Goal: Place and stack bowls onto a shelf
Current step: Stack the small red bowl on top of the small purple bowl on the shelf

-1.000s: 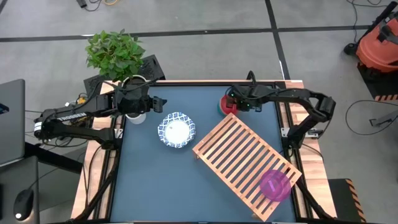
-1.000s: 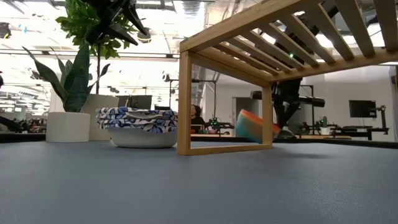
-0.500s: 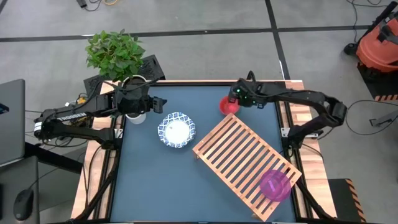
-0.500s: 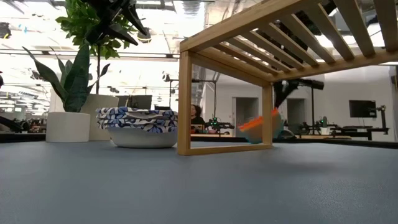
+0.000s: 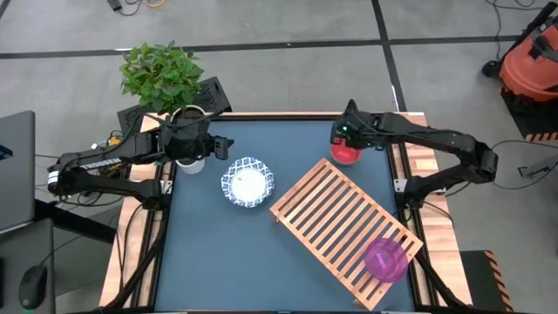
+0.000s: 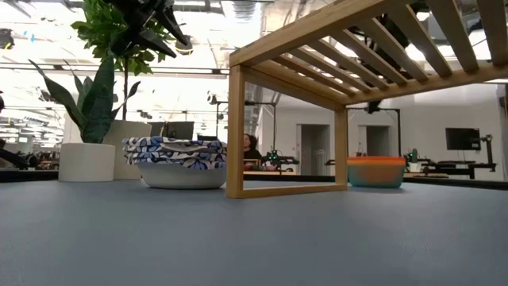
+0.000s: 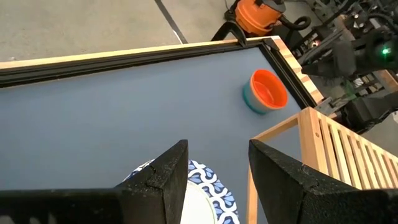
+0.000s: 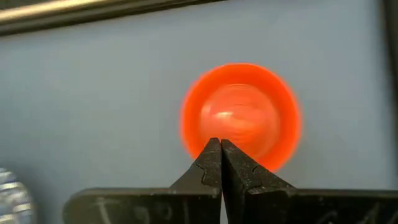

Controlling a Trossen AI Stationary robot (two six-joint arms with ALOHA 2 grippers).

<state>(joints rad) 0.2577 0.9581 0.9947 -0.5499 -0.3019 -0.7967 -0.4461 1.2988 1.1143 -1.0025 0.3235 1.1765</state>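
Orange-red bowl (image 5: pixel 346 153) upright on the desk (image 5: pixel 209 262) beyond the shelf's (image 5: pixel 344 228) far corner, right hand (image 5: pixel 343 137) clenched empty above it, one magenta bowl (image 5: pixel 384 258) on the shelf, one blue-patterned bowl (image 5: pixel 247 182) left, left hand (image 5: pixel 225 146) released beside it.

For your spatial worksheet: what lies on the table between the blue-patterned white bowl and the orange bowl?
High view: only bare blue tabletop between the patterned bowl and the orange bowl.

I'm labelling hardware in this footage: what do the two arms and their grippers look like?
Both arms are dark, jointed, with black cabling. The left gripper has two broad, flat black fingers. The right gripper has black fingers tapering to a point, and a green light glows on its wrist.
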